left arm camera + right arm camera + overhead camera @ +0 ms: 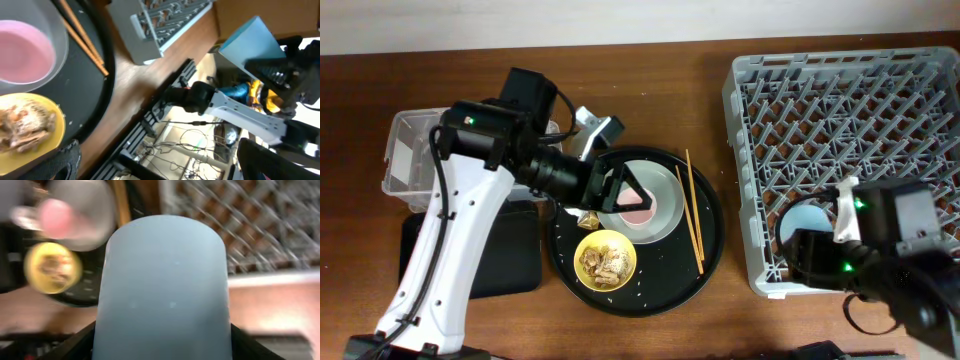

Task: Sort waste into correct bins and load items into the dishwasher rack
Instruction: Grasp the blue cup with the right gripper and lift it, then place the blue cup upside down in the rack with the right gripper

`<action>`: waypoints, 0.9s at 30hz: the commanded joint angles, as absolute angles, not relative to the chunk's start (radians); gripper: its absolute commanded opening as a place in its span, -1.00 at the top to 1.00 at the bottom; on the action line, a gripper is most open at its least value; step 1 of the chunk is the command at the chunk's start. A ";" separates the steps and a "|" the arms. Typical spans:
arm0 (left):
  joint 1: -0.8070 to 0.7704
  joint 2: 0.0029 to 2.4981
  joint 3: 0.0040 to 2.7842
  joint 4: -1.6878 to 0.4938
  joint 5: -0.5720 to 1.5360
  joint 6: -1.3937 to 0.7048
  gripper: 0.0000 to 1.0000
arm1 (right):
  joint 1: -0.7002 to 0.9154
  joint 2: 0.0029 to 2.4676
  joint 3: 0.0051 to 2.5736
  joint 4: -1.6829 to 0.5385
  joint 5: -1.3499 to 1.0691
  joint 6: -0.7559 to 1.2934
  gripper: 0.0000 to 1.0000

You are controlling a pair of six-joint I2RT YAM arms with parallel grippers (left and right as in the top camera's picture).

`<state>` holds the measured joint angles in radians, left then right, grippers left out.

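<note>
My right gripper (pixel 820 250) is partly open around the light blue cup (pixel 805 220) and holds it over the front left corner of the grey dishwasher rack (pixel 860 110). The cup fills the right wrist view (pixel 162 280). My left gripper (pixel 615 185) is open and empty, high above the grey-green plate (pixel 665 190), which holds the pink cup (pixel 638 200). The brown-gold wrapper (pixel 590 215) lies beside the fingers. The yellow bowl (pixel 607 258) holds food chunks (pixel 25 125). The chopsticks (pixel 692 210) lie on the tray's right side.
Plate, bowl and chopsticks sit on a large round black tray (pixel 705 270). The clear tub (pixel 410 150) and the shallow black tray (pixel 510 250) lie at the left, partly under my left arm. A pale crumpled thing (pixel 595 125) lies on the round tray's left side. Rice grains dot the tray.
</note>
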<state>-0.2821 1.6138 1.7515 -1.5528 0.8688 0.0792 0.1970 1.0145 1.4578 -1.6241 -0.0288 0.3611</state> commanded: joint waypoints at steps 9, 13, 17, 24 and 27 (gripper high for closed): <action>-0.276 1.481 1.757 -1.578 0.671 0.129 -0.99 | 0.164 1.558 1.328 -1.503 0.136 0.362 -0.43; -0.276 1.416 1.757 -1.576 0.636 0.129 -0.99 | 0.022 1.652 1.328 -1.443 -0.046 0.147 -0.74; -0.277 1.411 1.757 -1.556 0.585 0.116 -0.99 | -0.032 1.584 1.367 -1.450 -0.072 0.146 -0.74; -0.366 1.411 1.586 -1.353 0.186 -0.194 -0.69 | -0.032 1.033 1.430 -1.401 -0.240 0.164 -0.75; -0.465 1.424 1.331 -1.102 0.078 -0.278 -0.65 | -0.032 0.825 1.417 -1.414 -0.231 0.177 -0.75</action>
<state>-0.3965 1.4094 1.5070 -1.2259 0.2245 -0.1555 -0.0303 0.9405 1.4292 -1.4086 -0.2153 0.1589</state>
